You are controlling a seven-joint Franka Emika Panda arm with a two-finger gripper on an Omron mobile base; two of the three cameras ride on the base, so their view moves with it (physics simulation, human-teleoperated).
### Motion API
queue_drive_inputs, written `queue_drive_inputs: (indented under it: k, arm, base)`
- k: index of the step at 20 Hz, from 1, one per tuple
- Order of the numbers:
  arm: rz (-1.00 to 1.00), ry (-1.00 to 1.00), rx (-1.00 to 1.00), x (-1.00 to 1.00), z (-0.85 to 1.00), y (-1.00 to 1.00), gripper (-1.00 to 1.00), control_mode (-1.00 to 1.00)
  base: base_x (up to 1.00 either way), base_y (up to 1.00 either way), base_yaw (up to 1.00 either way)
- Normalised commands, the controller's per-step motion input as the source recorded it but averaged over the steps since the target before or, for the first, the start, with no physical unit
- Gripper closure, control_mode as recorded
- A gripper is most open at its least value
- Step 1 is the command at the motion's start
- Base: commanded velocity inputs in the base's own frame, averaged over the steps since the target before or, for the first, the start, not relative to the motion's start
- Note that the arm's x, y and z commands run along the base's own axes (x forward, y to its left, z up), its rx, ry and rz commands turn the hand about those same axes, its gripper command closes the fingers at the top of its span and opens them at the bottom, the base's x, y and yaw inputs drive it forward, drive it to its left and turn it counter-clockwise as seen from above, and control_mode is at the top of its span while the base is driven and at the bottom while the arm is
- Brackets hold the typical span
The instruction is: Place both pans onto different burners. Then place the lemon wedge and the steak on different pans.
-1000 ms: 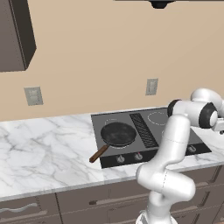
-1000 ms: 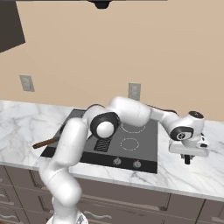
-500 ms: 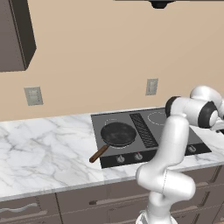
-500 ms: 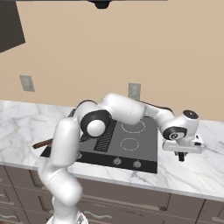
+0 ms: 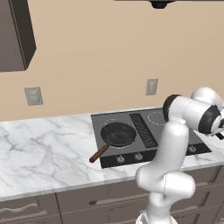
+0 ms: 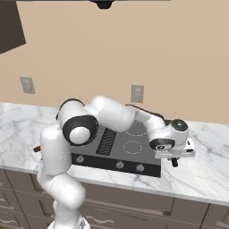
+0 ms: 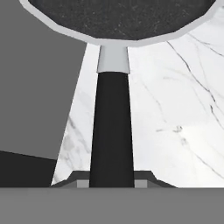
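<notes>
Gripping what looks like the dark pan's handle (image 7: 111, 127), your fingers (image 7: 111, 183) sit narrow over the marble surface (image 7: 175, 109) beside the cooktop (image 6: 129, 150); the wooden-handled pan (image 5: 117, 134) rests on a burner.

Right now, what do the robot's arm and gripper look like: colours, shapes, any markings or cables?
The arm is made of glossy white rounded segments with dark grey to black bands and round caps at the joints. It rises from a bulbous white base column. The gripper hangs from a flat white hand block with a round dark cap, and its short fingers are dark. No cables or markings can be made out.
</notes>
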Motion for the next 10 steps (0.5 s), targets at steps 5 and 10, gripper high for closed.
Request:
queue_drive_inputs:
  k: [5, 10]
  arm:
    - [0.14, -0.01, -0.02, -0.10, 0.02, 0.29, 1.00, -1.00]
    - [0.16, 0.03, 0.00, -0.01, 0.09, 0.15, 1.00, -1.00]
  base:
    - [0.00, 0.00, 0.00]
    - [0.00, 0.00, 0.00]
